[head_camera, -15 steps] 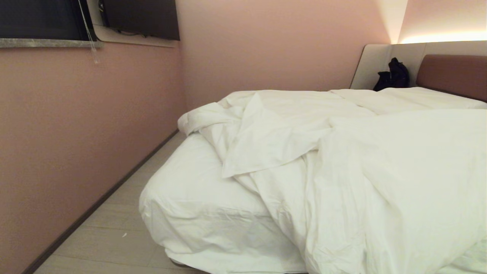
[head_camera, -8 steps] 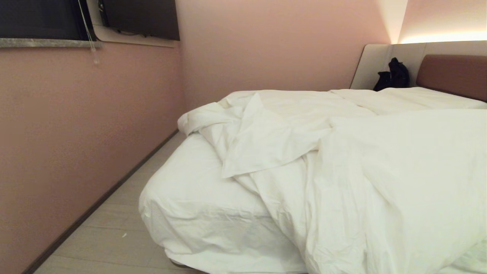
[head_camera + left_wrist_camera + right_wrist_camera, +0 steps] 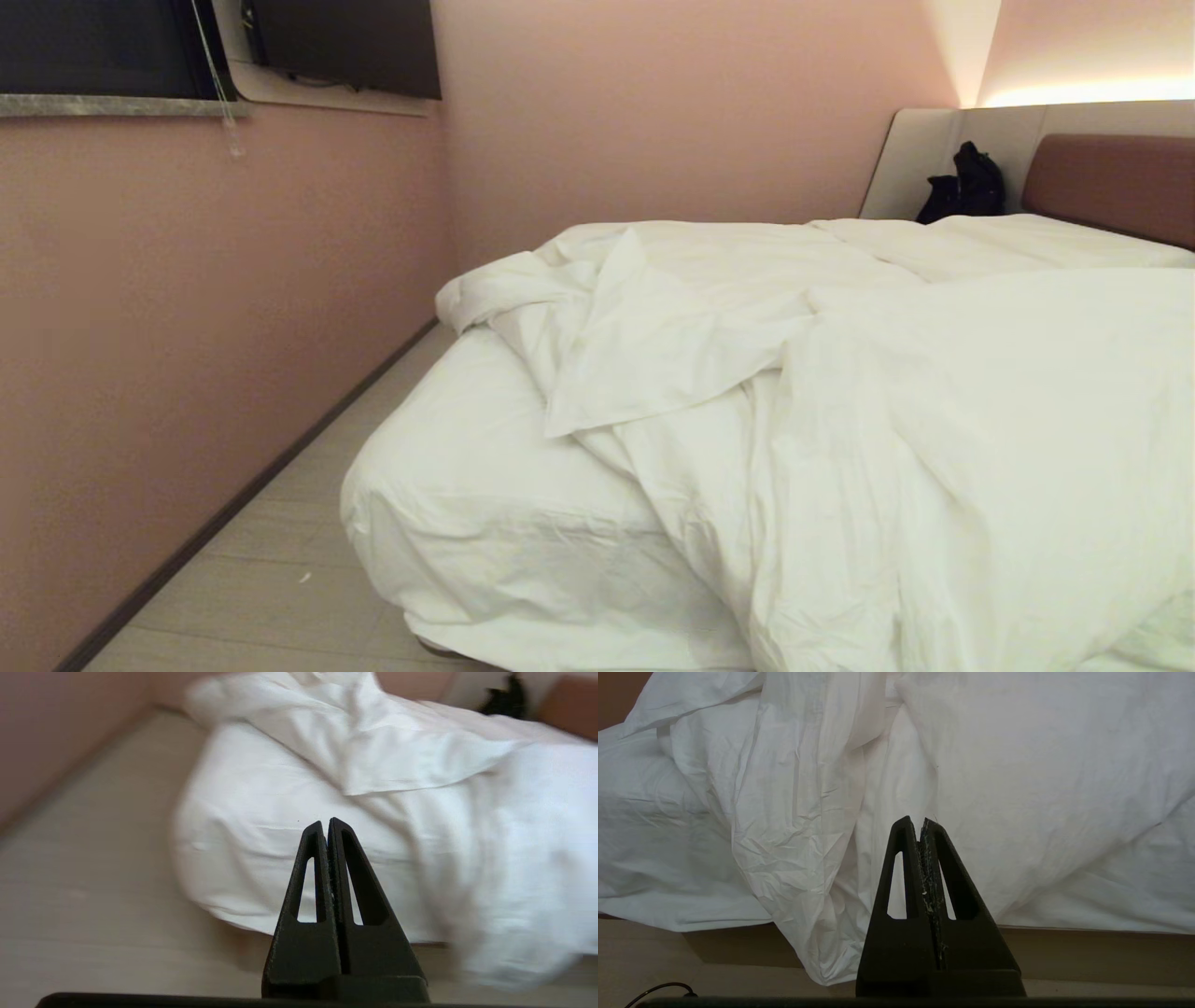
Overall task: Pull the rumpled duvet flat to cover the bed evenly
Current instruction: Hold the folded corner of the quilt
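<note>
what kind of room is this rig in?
Likely a small hotel-style bedroom: a wide low white-sheeted bed with a brownish-red padded headboard, a rumpled puffy white duvet on it, and a dark wall-mounted screen on pink walls.

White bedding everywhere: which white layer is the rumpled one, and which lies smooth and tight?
The duvet is the rumpled one, heaped in thick folds. The mattress sheet lies taut over the bare left corner of the bed.

Dim warm room, glow strip above headboard (image 3: 1111,182); left wrist view motion-blurred, others sharp.
</note>
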Motion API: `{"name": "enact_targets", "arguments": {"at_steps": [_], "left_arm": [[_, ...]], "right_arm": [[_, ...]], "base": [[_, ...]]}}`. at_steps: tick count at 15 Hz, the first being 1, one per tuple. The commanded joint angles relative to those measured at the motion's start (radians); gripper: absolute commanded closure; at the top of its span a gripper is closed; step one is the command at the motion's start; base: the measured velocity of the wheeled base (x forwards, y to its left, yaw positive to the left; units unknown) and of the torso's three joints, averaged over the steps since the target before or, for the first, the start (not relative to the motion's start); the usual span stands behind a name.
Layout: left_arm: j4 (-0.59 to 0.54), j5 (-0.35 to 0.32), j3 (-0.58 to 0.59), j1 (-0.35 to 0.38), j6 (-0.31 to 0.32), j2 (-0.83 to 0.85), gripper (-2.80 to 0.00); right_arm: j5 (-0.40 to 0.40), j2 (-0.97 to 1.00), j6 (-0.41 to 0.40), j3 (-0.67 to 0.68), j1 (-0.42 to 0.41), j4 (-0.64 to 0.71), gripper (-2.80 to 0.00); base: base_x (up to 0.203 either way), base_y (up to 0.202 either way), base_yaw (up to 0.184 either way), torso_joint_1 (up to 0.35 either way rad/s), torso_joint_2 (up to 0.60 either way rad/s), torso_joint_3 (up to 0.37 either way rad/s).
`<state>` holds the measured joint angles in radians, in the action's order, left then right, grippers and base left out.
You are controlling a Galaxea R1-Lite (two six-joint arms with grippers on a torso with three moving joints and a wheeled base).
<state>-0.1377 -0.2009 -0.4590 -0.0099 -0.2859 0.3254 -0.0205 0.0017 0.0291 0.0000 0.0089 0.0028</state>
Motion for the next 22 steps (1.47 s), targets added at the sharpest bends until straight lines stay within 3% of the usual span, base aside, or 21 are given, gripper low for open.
{"name": "enact_targets", "arguments": {"at_steps": [1, 5, 9, 13, 16, 18, 22], "left_arm": [[0.031, -0.054, -0.094, -0.003, -0.067, 0.322, 0.00], [0.148, -0.167, -0.230, -0.006, -0.184, 0.721, 0.00], [0.256, -0.343, -0.372, -0.007, -0.268, 1.093, 0.00], [0.299, -0.500, -0.575, -0.026, -0.353, 1.416, 0.00], [0.302, -0.576, -0.746, -0.050, -0.414, 1.605, 0.00], [0.298, -0.590, -0.822, -0.085, -0.394, 1.694, 0.00], [0.296, -0.580, -0.886, -0.127, -0.114, 1.797, 0.00]], "right_arm": [[0.001, 0.000, 0.000, 0.000, 0.000, 0.000, 0.00], [0.001, 0.000, 0.000, 0.000, 0.000, 0.000, 0.00], [-0.001, 0.000, 0.000, 0.000, 0.000, 0.000, 0.00], [0.001, 0.000, 0.000, 0.000, 0.000, 0.000, 0.00], [0.001, 0.000, 0.000, 0.000, 0.000, 0.000, 0.00], [-0.001, 0.000, 0.000, 0.000, 0.000, 0.000, 0.00], [0.001, 0.000, 0.000, 0.000, 0.000, 0.000, 0.00]], "base": [[0.000, 0.000, 0.000, 0.000, 0.00, 0.000], [0.000, 0.000, 0.000, 0.000, 0.00, 0.000], [0.000, 0.000, 0.000, 0.000, 0.00, 0.000], [0.000, 0.000, 0.000, 0.000, 0.00, 0.000], [0.000, 0.000, 0.000, 0.000, 0.00, 0.000], [0.000, 0.000, 0.000, 0.000, 0.00, 0.000], [0.000, 0.000, 0.000, 0.000, 0.00, 0.000]]}}
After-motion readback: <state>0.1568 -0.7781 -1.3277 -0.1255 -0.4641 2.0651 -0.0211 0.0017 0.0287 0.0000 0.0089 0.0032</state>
